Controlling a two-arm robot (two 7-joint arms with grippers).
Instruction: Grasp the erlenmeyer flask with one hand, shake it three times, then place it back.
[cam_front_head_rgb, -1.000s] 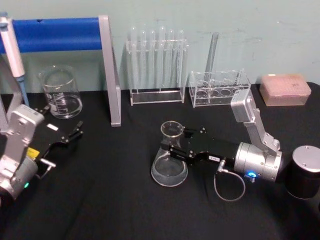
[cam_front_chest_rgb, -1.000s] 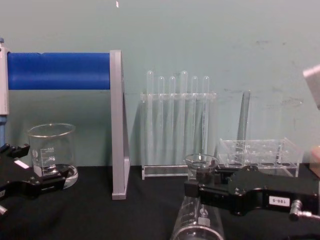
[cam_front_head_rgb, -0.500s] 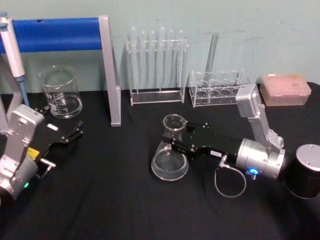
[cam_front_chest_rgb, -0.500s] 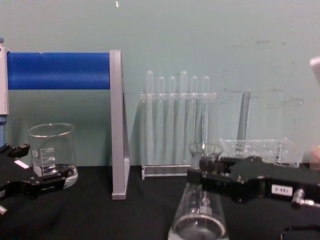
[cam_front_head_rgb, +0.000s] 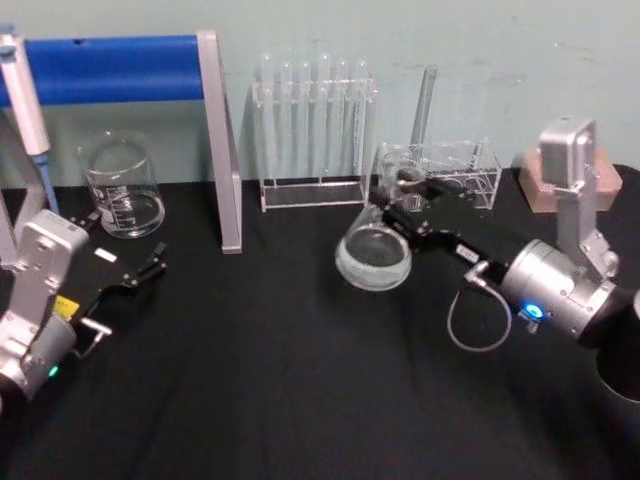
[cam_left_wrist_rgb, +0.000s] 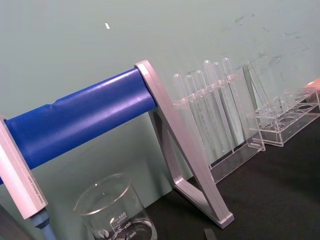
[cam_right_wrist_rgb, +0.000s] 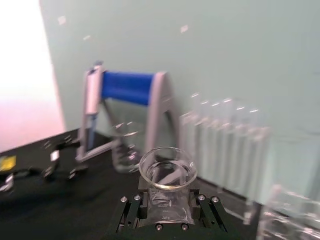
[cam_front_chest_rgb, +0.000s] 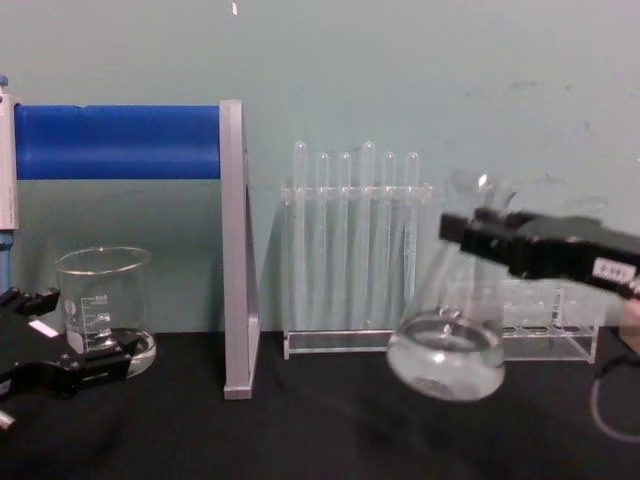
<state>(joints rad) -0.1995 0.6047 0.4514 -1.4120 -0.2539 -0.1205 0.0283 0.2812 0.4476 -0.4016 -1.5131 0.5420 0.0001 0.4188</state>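
From where I stand, the right gripper (cam_front_head_rgb: 402, 200) is raised above the black cloth-covered table (cam_front_head_rgb: 250, 390), its black blocky jaws pinching the neck of the clear glass conical erlenmeyer flask (cam_front_head_rgb: 374, 258). The flask hangs off the table and tilted: its wide round base swings out below the jaws and towards the robot's left, while the flared mouth sits just past the jaws on the far side. In the chest view the gripper (cam_front_chest_rgb: 470, 228) grips just under the rim and the flask (cam_front_chest_rgb: 445, 345) slants down from it, its round underside partly showing. The right wrist view looks down the black jaws on either side of the neck to the flask's (cam_right_wrist_rgb: 167, 172) open mouth.

Just behind the gripper stands a low clear plastic rack (cam_front_head_rgb: 470, 170), and beyond its fingertips to the left a tall clear rack of thin test tubes (cam_front_head_rgb: 312, 130).

The left gripper (cam_front_head_rgb: 122, 243) sits well apart from the flask, low over the table with its fingers spread, close in front of a straight-walled glass beaker (cam_front_head_rgb: 122, 185) beneath a blue bar on a grey stand (cam_front_head_rgb: 110, 68).
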